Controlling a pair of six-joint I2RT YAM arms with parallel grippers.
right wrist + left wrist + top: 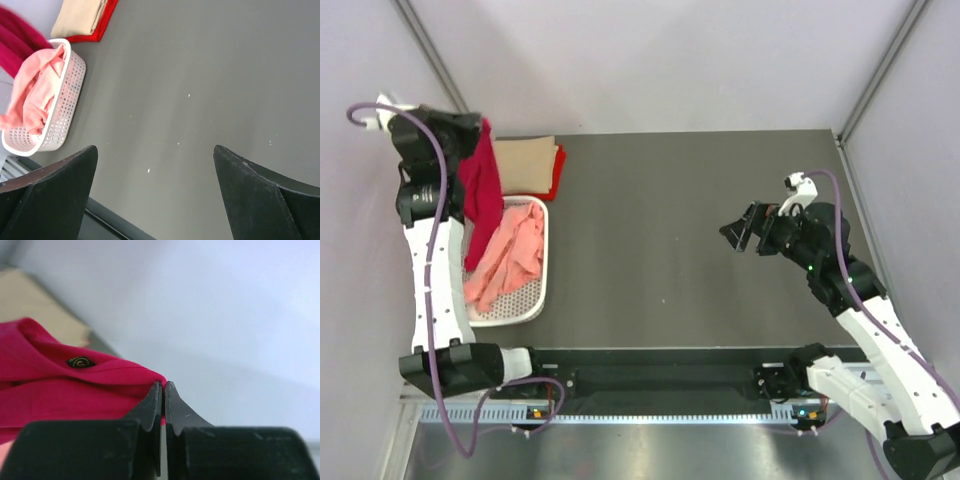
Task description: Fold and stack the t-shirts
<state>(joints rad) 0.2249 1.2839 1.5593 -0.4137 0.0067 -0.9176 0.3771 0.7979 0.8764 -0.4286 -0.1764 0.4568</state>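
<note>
Left pincer (163, 386) closed on crimson shirt (482, 190), held up over basket (542, 275); right pincer (745, 230) wide open, empty, above bare tabletop (660, 220).

Shirt hung limp from the grip at far left, lower end over the pink shirt (510, 255) heaped in the basket, contact not clear; tips pinched a thin fold of cloth near the neck label (80, 362); tan shirt (525, 158) lay folded on a red one (557, 172) just behind the basket; cloth judged light, soft, no stiffness of its own, prone to bunch and swing, thin fold could slip from the narrow tips; single hold gave no spread; best second hold judged a shoulder or hem corner, for the right pincer, to lay it flat.
</note>
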